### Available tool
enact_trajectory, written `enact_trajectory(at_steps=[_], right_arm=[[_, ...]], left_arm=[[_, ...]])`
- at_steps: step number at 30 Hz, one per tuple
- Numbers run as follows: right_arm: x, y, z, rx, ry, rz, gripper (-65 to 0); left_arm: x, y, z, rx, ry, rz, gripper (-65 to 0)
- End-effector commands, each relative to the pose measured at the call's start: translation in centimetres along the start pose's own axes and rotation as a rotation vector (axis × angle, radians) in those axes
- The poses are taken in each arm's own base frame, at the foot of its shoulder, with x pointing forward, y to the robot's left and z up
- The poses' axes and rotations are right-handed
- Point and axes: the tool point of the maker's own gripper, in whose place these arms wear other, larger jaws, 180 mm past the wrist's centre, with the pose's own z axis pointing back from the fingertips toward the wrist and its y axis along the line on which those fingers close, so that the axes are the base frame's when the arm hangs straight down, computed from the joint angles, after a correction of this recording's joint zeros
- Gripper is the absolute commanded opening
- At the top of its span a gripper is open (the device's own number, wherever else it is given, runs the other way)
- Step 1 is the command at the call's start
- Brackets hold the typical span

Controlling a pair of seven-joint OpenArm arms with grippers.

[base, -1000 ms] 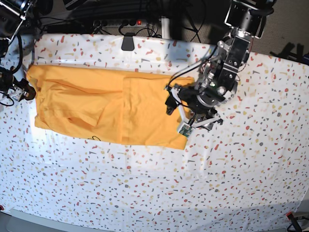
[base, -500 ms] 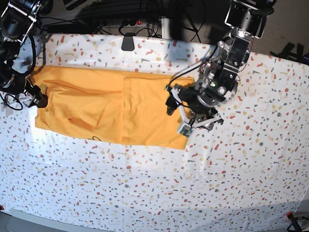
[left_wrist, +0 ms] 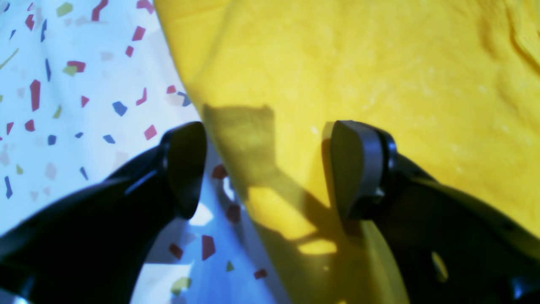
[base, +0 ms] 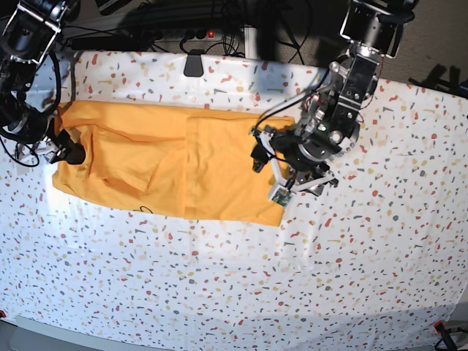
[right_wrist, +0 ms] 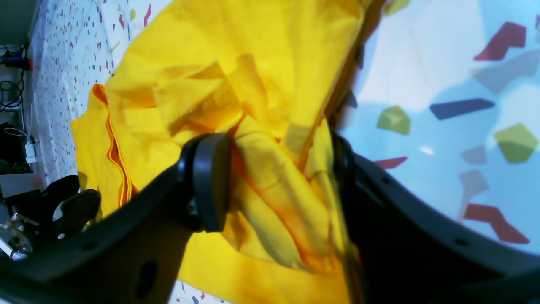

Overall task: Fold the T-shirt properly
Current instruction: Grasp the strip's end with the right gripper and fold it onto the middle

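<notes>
And the T-shirt point(base: 234, 168) is lying lengthwise across the speckled worktop point(base: 183, 292), left to centre of the frame! The right hand point(base: 73, 155), the nearer, is straddling its far-left end, jaws partway in, fabric bunching between; a firm grip I can't confirm. The left hand point(left_wrist: 270, 169) is standing wide over the opposite edge, holding nothing.

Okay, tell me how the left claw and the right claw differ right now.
The left claw stands open over the shirt's straight edge; the right claw has bunched cloth between its fingers. Smooth fabric lies under the left claw, crumpled folds at the right claw. Both have dark fingers and are at the shirt's edges.
</notes>
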Motion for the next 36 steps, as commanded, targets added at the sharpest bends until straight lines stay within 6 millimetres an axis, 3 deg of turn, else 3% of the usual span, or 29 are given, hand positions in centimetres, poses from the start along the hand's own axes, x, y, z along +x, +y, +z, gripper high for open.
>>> enact_trajectory(at_steps=[1,3,7,9,19,26,31,36], right_arm=[[1.8,0.3,0.6,0.008,-0.036,0.029,-48.0],[1.8,0.4,0.5,0.009,-0.037,0.029,-65.0],[2.0,0.7,0.5,0.025,-0.041,0.025,-65.0],[2.3,1.9,0.4,0.077,-0.031,0.010,-65.0],[4.1,12.3,-0.7,0.444,0.000,0.042,-65.0],[-0.1,19.5,-4.1,0.569,0.138,0.167,-65.0],[-1.8,25.1,-5.0,0.670,0.152,0.258,-65.0],[-3.3,29.3,-5.2,0.752,0.171,0.316,-65.0]], left_arm=[[2.0,0.4,0.2,0.007,-0.058,-0.005,-20.3],[1.9,0.4,0.2,0.007,-0.054,-0.005,-20.3],[1.4,0.4,0.2,0.007,-0.023,-0.005,-20.3],[1.3,0.3,0.2,0.005,-0.023,-0.004,-20.3],[1.2,0.3,0.2,0.004,-0.023,-0.003,-20.3],[1.2,0.3,0.2,0.005,-0.023,-0.003,-20.3],[0.7,0.5,1.0,0.013,0.068,-0.015,-20.3],[4.8,0.5,4.4,0.042,0.015,-0.057,-20.3]])
